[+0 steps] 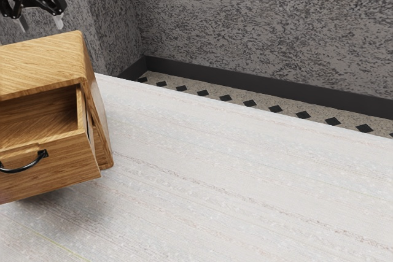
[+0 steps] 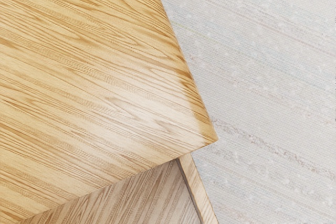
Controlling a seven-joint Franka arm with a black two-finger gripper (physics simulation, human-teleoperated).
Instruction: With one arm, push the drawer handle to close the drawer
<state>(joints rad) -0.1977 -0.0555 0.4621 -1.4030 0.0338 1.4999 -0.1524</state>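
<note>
1. Here's my gripper (image 1: pixel 41 24), at the exterior view's upper left, fingers spread with a clear gap between them, tips pointing downward. I've got it raised above the cabinet (image 1: pixel 40 62), apart from the wood.
2. Down through the wrist view I'm looking onto the cabinet's top, pale streaky grain running across it, and right at one of its front corners.
3. Just past that front edge, there's the drawer (image 1: pixel 52 176), and it's open! It juts out from the cabinet's front, and I can see into its wooden interior in both views. One side wall shows near the corner.
4. On the drawer's front sits the handle (image 1: pixel 24 168), a black curved pull at the exterior view's left edge, partly cut off there. My gripper is well apart from it, higher up and toward the cabinet's rear.
5. Under all that, the cabinet stands on the counter (image 1: pixel 245 182), whitish with faint streaks.
6. Farther out, beyond the counter's edge, pale floor (image 1: pixel 202 85) with black diamonds, then a dark baseboard (image 1: pixel 258 84) along the foot of a mottled grey wall (image 1: pixel 264 23).
</note>
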